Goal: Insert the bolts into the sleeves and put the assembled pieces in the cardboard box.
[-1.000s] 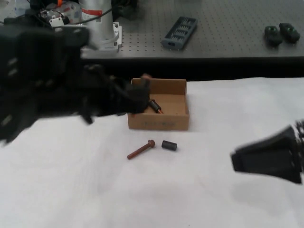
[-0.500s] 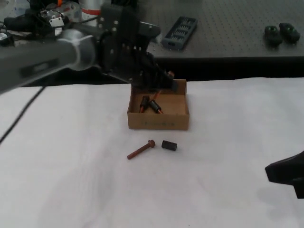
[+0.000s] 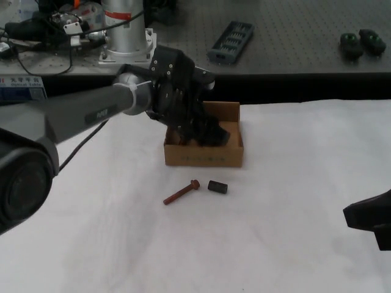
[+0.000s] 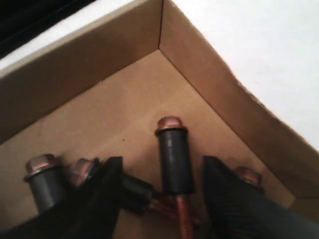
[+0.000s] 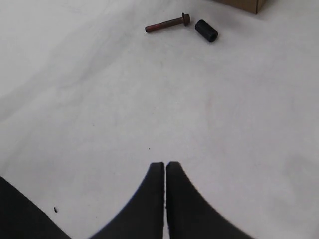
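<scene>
The left gripper [image 4: 162, 164] had its two black fingers [image 4: 107, 199] spread apart down inside the brown cardboard box [image 4: 75, 74], not squeezing anything as far as I could see. Lying between them, with a gap on each side, was an assembled piece [image 4: 173, 154]: a black sleeve with a copper-coloured bolt head poking out one end and the threaded shank out the other. The shank's tip ran off out of sight.

Two more capped sleeves [image 4: 44, 181] sat right by one finger, one with its lower end hidden behind it, the other passing behind it and showing again between the fingers. A fourth bolt head [image 4: 246, 175] peeked out past the other finger, and I couldn't make out the rest of it.

From behind the arms, the left gripper [image 3: 204, 134] blocked most of the inside of the box [image 3: 204, 160], so the pieces in there were basically hidden from that side.

The right gripper [image 5: 165, 167] had its fingers pressed flat together with nothing in them, hanging over the white cloth [image 5: 75, 99] well away from the box. From behind I only caught a dark chunk of that arm [image 3: 369, 217], cut off at the edge.

Out on the cloth, just in front of the box, lay a loose copper-coloured bolt [image 3: 181, 192] [image 5: 168, 23]. Its head pointed at a short black empty sleeve [image 3: 217, 187] [image 5: 206, 30], close by but not touching.
</scene>
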